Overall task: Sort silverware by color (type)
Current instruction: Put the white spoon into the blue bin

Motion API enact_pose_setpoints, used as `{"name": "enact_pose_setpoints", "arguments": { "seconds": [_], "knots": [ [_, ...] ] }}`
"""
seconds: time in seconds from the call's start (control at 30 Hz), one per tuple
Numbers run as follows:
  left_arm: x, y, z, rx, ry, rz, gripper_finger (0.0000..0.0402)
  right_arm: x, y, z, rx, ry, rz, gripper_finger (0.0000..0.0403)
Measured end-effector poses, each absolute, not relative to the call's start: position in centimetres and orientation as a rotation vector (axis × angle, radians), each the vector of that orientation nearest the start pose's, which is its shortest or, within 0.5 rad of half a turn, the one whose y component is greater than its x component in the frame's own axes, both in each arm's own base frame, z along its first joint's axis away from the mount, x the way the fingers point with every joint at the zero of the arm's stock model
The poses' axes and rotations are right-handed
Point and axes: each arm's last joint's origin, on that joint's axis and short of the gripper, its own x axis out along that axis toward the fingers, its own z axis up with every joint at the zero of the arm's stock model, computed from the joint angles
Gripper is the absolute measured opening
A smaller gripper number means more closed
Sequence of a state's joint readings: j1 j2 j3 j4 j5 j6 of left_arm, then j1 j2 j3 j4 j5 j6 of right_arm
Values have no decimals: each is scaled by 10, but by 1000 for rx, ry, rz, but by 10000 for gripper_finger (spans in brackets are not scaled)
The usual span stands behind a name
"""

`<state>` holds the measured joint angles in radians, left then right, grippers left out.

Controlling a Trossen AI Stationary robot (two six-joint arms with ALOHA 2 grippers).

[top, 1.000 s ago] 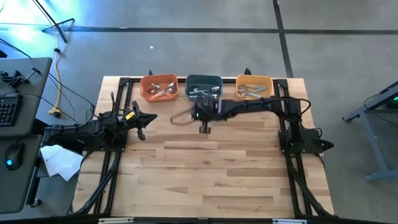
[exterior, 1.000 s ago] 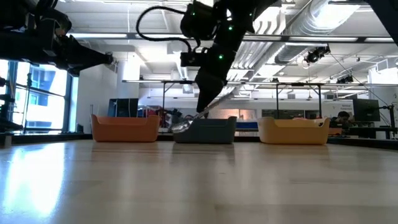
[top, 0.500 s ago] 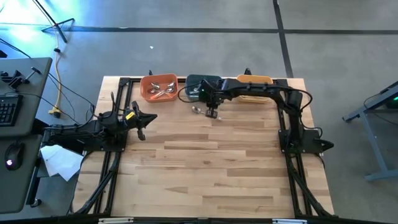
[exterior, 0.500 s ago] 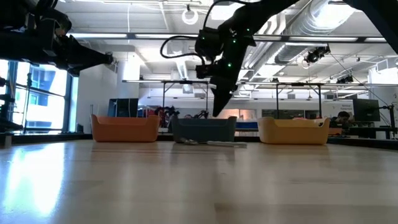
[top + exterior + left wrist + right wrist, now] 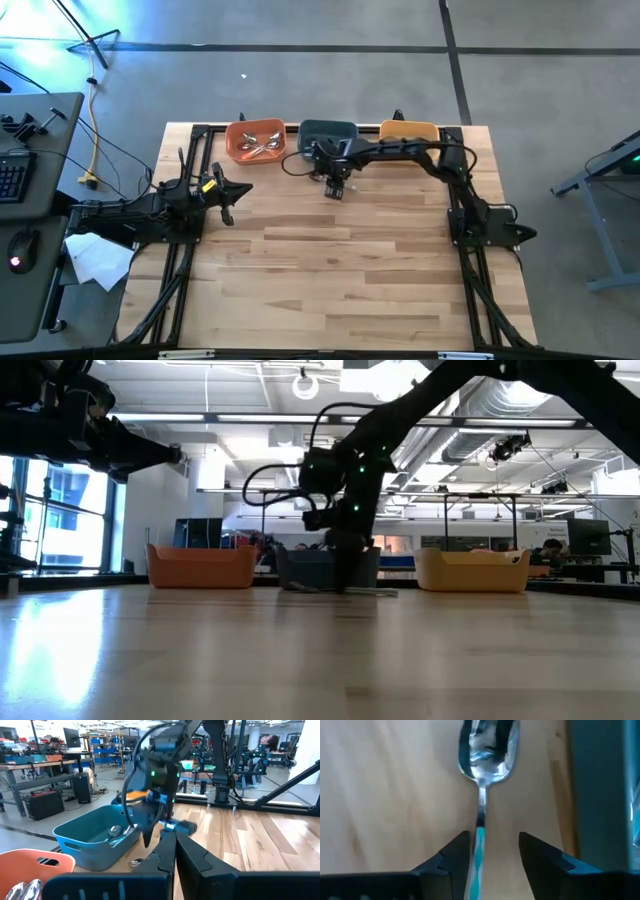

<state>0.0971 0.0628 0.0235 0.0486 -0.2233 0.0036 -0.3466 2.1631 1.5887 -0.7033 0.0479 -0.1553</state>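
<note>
Right gripper (image 5: 492, 851): jaws released, straddling blue-handled spoon (image 5: 485, 757) flat on worktop just beside teal bowl (image 5: 328, 132) | Left gripper (image 5: 226, 192): clenched, idle | Risk: we judge closing off-centre skids the handle, missing the grasp.

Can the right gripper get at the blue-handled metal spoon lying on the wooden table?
Probably yes: the right gripper is open, its fingers either side of the blue-handled spoon, nothing between.

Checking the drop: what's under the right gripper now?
A blue-handled spoon lies on the wooden table beside the teal bowl, between the open fingers of the right gripper. The right wrist view cuts off the handle's far end.
</note>
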Motion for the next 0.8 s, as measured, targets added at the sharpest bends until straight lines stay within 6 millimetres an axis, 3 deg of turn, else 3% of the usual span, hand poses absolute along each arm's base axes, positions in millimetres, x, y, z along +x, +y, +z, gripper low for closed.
{"name": "enact_pose_setpoints", "arguments": {
  "seconds": [0.27,0.6,0.8],
  "knots": [
    [99,16,171,3,-9,320,3,410,-148,129,106,1325,-228,131],
    [99,16,171,3,-9,320,3,414,-116,128,80,1387,-166,12],
    [99,16,171,3,-9,320,3,415,-102,139,17,1379,-156,22]
  ]
}}
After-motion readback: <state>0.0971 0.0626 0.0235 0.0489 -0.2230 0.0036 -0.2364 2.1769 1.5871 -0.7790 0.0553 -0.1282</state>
